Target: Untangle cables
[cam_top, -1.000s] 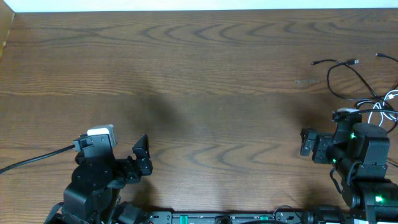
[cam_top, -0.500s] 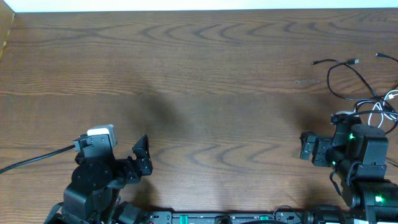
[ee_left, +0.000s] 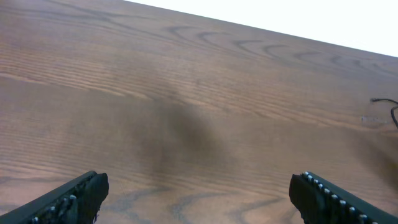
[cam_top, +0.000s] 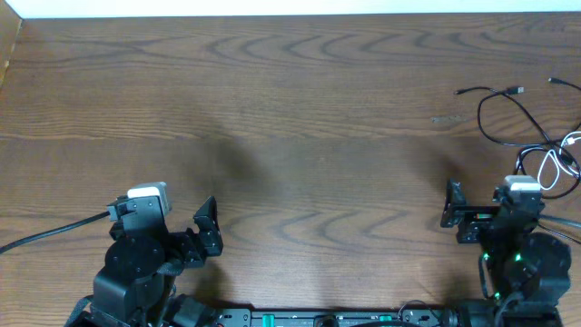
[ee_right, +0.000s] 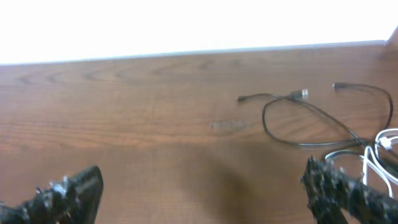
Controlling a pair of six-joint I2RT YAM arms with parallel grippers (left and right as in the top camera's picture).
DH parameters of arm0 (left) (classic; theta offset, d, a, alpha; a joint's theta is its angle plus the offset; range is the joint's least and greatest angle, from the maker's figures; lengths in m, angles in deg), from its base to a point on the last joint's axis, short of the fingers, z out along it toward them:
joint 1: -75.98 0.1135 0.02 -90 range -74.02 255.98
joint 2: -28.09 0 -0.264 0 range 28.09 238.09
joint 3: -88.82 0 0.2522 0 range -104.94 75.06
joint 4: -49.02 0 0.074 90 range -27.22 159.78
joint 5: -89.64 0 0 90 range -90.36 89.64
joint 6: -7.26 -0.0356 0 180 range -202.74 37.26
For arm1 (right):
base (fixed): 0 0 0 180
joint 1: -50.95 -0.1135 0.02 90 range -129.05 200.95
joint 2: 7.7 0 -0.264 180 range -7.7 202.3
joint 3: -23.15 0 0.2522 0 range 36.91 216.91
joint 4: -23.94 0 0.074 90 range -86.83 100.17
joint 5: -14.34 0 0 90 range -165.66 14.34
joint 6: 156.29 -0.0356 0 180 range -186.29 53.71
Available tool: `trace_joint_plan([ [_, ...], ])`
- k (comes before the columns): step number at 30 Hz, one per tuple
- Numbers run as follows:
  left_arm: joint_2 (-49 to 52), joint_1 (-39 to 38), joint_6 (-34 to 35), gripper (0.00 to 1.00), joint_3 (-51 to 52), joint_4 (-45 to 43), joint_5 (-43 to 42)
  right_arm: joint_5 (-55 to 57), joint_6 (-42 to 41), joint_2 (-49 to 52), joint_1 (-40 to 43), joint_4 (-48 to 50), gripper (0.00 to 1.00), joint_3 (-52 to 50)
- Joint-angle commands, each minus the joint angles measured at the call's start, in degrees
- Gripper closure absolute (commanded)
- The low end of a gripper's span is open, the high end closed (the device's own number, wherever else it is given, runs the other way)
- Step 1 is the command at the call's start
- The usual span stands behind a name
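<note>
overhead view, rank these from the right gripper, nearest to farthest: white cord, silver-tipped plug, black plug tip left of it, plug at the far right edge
From the right gripper:
1. White looped cord, just to its right.
2. Silver-tipped plug and thin black plug tip, farther back: too close to call.
3. Small plug at the right edge, farthest.

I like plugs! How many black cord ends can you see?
3, all far right: left end, middle end, right end. More may hide in the tangle.
</note>
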Motion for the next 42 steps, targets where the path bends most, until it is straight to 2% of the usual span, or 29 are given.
trace_joint_plan([
  [1, -0.1, -0.2, -0.6, 0.02, 0.3, 0.1, 0.7, 0.5, 0.9, -4.3, -1.5, 6.3, 0.01, -6.4],
  [12, -0.1, -0.2, -0.6, 0.02, 0.3, 0.1, 0.7, 0.5, 0.9, -10.1, -4.2, 40.3, 0.01, -24.9],
  [15, -0.1, -0.2, -0.6, 0.02, 0.3, 0.1, 0.7, 0.6, 0.9, -11.4, -4.2, 45.1, 0.01, -27.1],
  [20, -0.1, -0.2, -0.6, 0.02, 0.3, 0.1, 0.7, 0.9, 2.4, -14.1, -4.2, 44.4, 0.01, -27.0],
  [24, -0.1, -0.2, -0.6, 0.02, 0.3, 0.1, 0.7, 0.6, 2.4, -15.6, -4.2, 40.3, 0.01, -27.0],
  [31, -0.1, -0.2, -0.6, 0.02, 0.3, 0.1, 0.7, 0.3, 2.4, -15.6, -4.2, 24.0, 0.01, -27.0],
  [38, -0.1, -0.2, -0.6, 0.02, 0.3, 0.1, 0.7, 0.0, 3.3, -15.6, -4.2, 23.7, 0.01, -27.0],
  [42, -0.1, -0.2, -0.6, 0.02, 0.3, 0.1, 0.7, -0.7, 7.8, -15.6, -4.2, 23.8, 0.01, -27.0],
])
